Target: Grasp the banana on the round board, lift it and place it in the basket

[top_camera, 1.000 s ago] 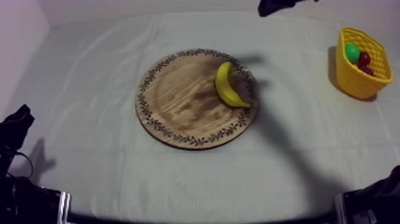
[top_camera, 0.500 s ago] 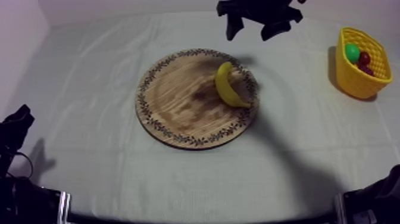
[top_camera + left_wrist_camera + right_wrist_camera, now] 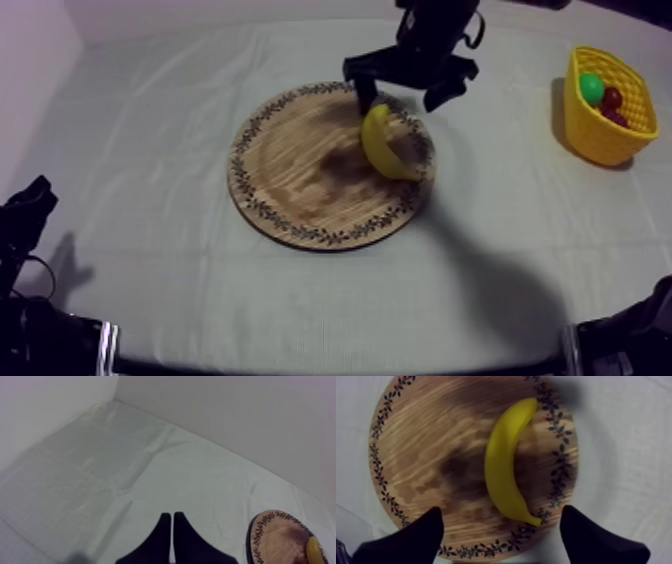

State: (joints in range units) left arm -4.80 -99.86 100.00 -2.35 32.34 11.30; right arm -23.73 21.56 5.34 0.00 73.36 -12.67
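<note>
- Banana (image 3: 385,145) is well apart from my left gripper (image 3: 171,518), low at 8 o'clock, fingers together, empty.
- Wooden board (image 3: 300,180) carries it at 3 o'clock.
- Right gripper (image 3: 400,98) hovers above its far end, fingers wide apart, holding nothing.
- Yellow basket (image 3: 600,140) stands at 2 o'clock.

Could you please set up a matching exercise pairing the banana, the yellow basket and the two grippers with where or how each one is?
1. banana
2. yellow basket
3. left gripper
4. right gripper

A. shut, over bare cloth
B. open, above the banana
C. lying on the wooden board, by its rim
D. on the cloth, off to the board's right

Pairs: 1-C, 2-D, 3-A, 4-B
</note>
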